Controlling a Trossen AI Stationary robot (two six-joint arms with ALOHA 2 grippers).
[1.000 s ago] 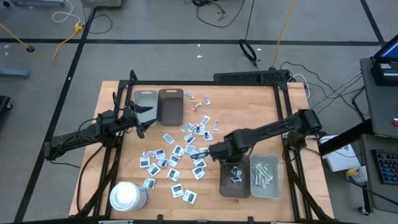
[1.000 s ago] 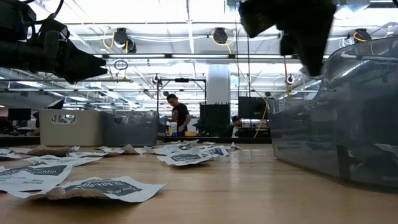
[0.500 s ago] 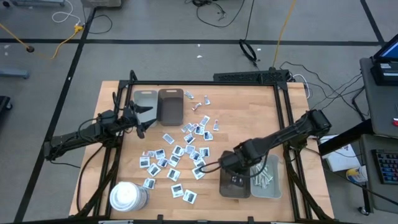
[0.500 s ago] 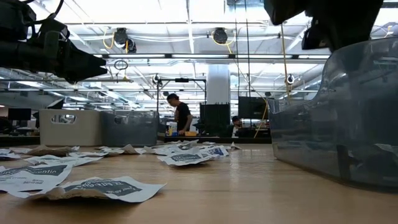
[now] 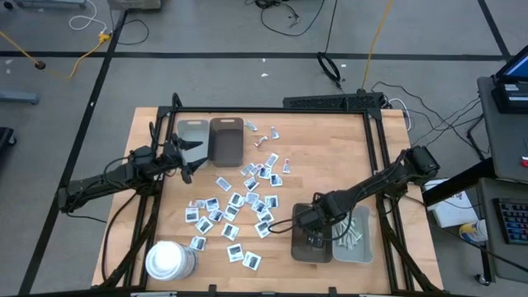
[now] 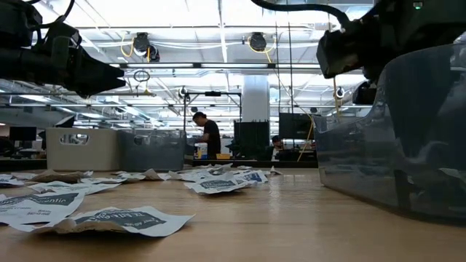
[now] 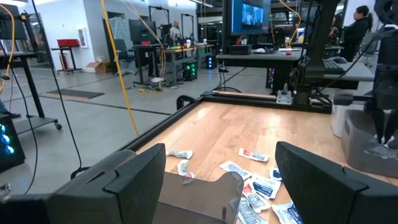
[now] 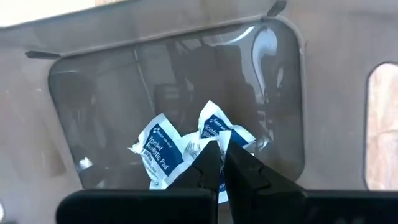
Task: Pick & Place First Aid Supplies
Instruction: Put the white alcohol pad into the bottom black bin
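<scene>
Many small white packets with blue print [image 5: 239,202] lie scattered flat on the middle of the wooden table. My right gripper [image 5: 312,227] points steeply down into the dark tray [image 5: 295,246] at the near right and is shut on one packet [image 8: 216,127]. Another packet [image 8: 158,152] lies on the tray floor beside it. My left gripper [image 5: 186,157] hangs level and open at the table's left, its fingers [image 7: 134,180] wide apart with nothing between them. My right gripper pinches a white, blue-printed packet by its near edge [image 8: 216,138] between its two fingertips. The fingers come from above, pointing steeply down. The packet sticks out past the tips, crumpled, low inside the dark tray. I cannot tell whether it touches the tray floor.
A clear tray [image 5: 353,235] with pale wrapped strips stands right of the dark tray. Two more trays [image 5: 193,132] [image 5: 226,140] stand at the far left, in front of my left gripper. A large white cylinder [image 5: 169,260] stands at the near left corner.
My right gripper has shifted a little toward the table's near edge. It has then come down into the dark tray, tipping more steeply downward. It has stayed shut.
</scene>
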